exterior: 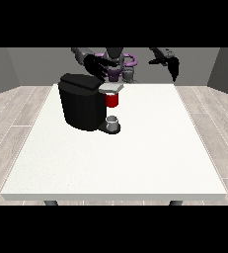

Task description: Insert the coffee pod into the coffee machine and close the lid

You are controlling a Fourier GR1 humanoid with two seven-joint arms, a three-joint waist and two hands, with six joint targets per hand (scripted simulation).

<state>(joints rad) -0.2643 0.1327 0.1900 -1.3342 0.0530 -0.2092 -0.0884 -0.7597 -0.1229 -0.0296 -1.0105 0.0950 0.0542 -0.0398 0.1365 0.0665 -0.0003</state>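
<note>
1. Black coffee machine [83, 106] stands on the white counter [135, 158] at about ten o'clock from its centre. A red thing at the machine [112, 100] sits under its light brew head [111, 88], and a grey thing [113, 120] that I cannot tell for the pod rests on the machine's base.
2. Above the machine's top hangs the hand at the view's left [96, 66], fingers spread apart and holding nothing.
3. Up at one o'clock, well clear of the counter, the hand at the view's right [172, 66] has its fingers pointing downward, relaxed and empty.
4. Risk, as I judge it: a hand coming down so near the shut lid could nudge the machine.
</note>
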